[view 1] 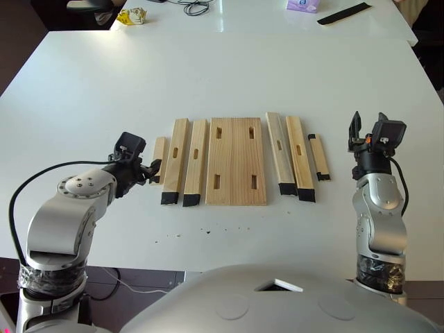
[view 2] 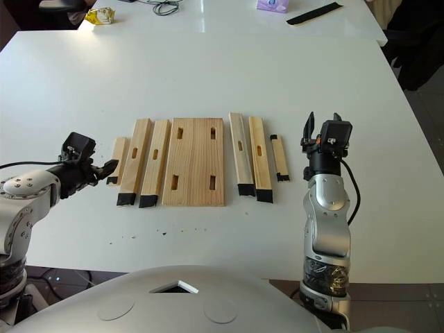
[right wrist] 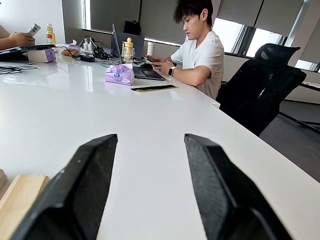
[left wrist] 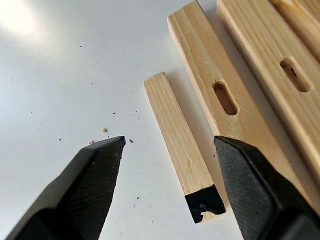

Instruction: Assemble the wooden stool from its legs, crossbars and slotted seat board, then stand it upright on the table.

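Well, flat on the table (view 1: 208, 76), mid-row: seat board (view 1: 236, 161), slots up, legs (view 1: 175, 161) paired on either side, left crossbar (view 1: 159, 159) and right crossbar (view 1: 318, 157) at the outer ends. All loose, side by side, none slotted together. By the look of it, zero assembly done, with the whole build and the standing-up left. Left gripper (view 1: 151, 170) spread wide, low around the left crossbar's dark-tipped end, not gripping. Right gripper (view 1: 368, 125) parted too, empty, pointing level forward, off beyond the right crossbar.

Left claw (left wrist: 169, 141) spread over short crossbar (left wrist: 165, 107), slotted leg (left wrist: 200, 55) seemingly crowding alongside
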Tool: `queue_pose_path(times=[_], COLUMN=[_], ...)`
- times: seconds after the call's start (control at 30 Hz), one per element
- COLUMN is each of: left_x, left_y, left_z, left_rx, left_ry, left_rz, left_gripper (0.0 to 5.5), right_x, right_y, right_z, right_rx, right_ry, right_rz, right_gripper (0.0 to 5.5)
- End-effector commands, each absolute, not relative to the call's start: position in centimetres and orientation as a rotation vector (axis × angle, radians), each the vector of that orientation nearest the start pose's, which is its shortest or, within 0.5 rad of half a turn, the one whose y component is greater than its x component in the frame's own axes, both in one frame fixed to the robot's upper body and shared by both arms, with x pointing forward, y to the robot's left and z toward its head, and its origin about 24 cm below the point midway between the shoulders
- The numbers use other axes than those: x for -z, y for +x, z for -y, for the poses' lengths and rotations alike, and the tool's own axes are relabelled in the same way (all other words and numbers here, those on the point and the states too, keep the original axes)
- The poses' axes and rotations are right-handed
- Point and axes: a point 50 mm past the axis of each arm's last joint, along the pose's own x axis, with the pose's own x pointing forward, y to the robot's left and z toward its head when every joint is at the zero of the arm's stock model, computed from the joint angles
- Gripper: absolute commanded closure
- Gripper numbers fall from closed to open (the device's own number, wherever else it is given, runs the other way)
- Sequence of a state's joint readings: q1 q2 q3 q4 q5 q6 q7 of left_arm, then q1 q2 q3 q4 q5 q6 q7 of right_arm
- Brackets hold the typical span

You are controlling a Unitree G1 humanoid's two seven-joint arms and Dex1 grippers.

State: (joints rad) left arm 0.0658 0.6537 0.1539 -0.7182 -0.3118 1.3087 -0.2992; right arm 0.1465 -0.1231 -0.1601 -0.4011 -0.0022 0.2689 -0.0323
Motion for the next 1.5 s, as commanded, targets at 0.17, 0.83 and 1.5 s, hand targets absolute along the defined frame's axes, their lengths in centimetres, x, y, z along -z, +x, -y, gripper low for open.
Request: queue_pose_path(times=[0.17, 0.83, 1.5], left_x=[-10.0, -9.1, -6.1], left_y=[19.7, 20.4, 19.3], left_z=[-22.5, -22.7, -23.6], left_rx=[0.174, 0.105, 0.121], left_ry=[0.257, 0.257, 0.272], left_rz=[-0.719, -0.718, -0.804], left_gripper=[2.2, 2.2, 2.2], right_x=[-8.0, -7.5, -7.4], right_y=[21.7, 21.7, 21.6], right_z=[21.5, 21.8, 21.6], right_rx=[0.218, 0.207, 0.188], right_ry=[-0.157, -0.155, -0.155], right_rz=[-0.021, -0.045, -0.058], right_gripper=[3.02, 3.02, 3.02])
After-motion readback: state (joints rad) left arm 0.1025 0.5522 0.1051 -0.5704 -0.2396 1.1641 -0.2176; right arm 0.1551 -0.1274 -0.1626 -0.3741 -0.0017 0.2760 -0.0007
